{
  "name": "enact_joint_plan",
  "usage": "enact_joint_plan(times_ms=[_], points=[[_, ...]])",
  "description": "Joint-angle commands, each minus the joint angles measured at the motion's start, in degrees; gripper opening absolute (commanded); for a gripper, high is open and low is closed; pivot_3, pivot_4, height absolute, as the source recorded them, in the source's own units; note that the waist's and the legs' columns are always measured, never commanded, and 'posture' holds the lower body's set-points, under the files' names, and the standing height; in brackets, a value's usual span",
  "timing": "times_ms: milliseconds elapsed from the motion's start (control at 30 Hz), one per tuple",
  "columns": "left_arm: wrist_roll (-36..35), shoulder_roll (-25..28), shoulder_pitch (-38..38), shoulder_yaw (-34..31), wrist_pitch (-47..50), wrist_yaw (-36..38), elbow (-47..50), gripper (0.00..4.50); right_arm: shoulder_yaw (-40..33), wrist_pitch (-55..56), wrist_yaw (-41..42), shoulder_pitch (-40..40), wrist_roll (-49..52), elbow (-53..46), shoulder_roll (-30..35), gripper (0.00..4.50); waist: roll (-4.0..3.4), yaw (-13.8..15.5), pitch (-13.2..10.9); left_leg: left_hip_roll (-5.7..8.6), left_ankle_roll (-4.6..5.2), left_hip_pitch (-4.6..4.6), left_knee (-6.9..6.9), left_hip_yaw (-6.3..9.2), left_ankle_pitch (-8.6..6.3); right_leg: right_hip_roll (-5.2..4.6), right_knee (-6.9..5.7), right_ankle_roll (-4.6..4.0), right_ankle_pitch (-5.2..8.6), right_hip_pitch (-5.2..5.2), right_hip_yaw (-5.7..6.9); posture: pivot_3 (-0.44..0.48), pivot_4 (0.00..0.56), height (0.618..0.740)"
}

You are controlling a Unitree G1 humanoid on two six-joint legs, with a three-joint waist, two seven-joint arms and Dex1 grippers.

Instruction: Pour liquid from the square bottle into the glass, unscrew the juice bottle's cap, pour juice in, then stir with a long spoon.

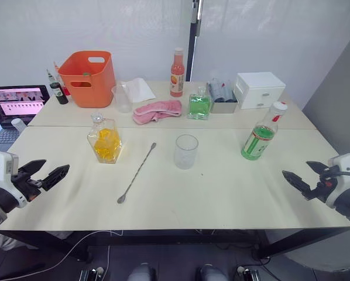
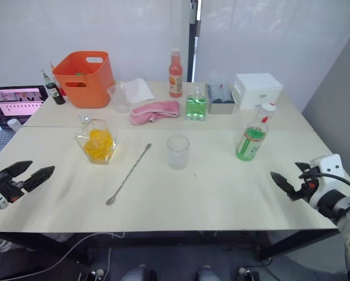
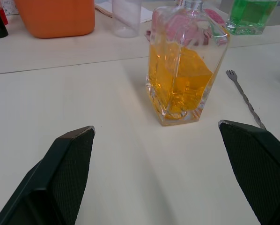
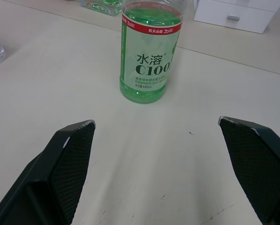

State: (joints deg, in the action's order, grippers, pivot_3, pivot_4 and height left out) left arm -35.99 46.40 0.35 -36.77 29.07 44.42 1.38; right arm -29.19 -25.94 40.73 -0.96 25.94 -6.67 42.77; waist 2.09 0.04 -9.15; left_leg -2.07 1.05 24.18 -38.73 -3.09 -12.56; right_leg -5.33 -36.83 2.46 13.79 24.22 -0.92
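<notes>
Left eye view looks down on a pale cream table (image 1: 233,193) made of two tops pushed together, a seam running left to right behind the drinks, with white walls beyond and a dark post at the far middle. On the far top stand an orange bucket (image 1: 88,78), a cloudy cup (image 1: 122,98), a pink cloth (image 1: 157,110), a tall red bottle (image 1: 177,72), a green square bottle (image 1: 199,104) and a white box (image 1: 259,89). A laptop (image 1: 16,103) sits off the left edge, partly cut off.

On the near top, the square bottle (image 1: 105,139) of yellow-orange liquid (image 3: 177,77) stands left, stopper in. The long spoon (image 1: 137,172) lies slanted between it and the empty glass (image 1: 186,151) at the middle. The juice bottle (image 1: 260,134) stands right, white cap (image 1: 278,106) on.

The left gripper (image 1: 49,171) hangs at the near left with fingers spread and empty; the right gripper (image 1: 302,177) at the near right is likewise spread. Small dark bottles beside the bucket are hard to make out
</notes>
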Motion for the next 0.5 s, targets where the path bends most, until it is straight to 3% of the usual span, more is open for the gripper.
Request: enact_joint_plan(times_ms=[33, 300, 500], points=[[-0.7, 0.9, -0.2, -1.1, 1.1, -0.3, 1.4, 4.48, -1.3, 1.4, 0.1, -0.5, 1.0, -0.5, -0.2, 4.50, 0.00, 0.0, 0.0, 0.00, 0.00, 0.00, 0.00, 0.00, 0.00, 0.00, 0.00, 0.00, 0.00, 0.00, 0.00, 0.000, 0.150, 0.715], [-3.3, -7.8, 4.7, -2.7, 3.5, -7.3, 8.3, 4.48, 1.1, -1.6, 6.7, -5.7, 10.0, -4.4, -0.3, 4.50, -0.01, -0.3, 0.0, -0.11, 0.00, -0.01, 0.01, 0.06, 0.00, 0.02, -0.04, 0.00, 0.00, -0.01, -0.02, 0.000, 0.150, 0.715], [-4.1, -14.1, 2.5, 0.0, 4.8, -15.4, 12.7, 4.48, 9.8, -5.8, 19.1, -14.7, 15.8, -5.2, 3.8, 4.50, -0.01, -0.1, 0.0, -0.08, 0.00, -0.02, -0.06, 0.10, 0.00, -0.02, -0.06, 0.00, -0.02, -0.04, -0.03, 0.000, 0.150, 0.715]])
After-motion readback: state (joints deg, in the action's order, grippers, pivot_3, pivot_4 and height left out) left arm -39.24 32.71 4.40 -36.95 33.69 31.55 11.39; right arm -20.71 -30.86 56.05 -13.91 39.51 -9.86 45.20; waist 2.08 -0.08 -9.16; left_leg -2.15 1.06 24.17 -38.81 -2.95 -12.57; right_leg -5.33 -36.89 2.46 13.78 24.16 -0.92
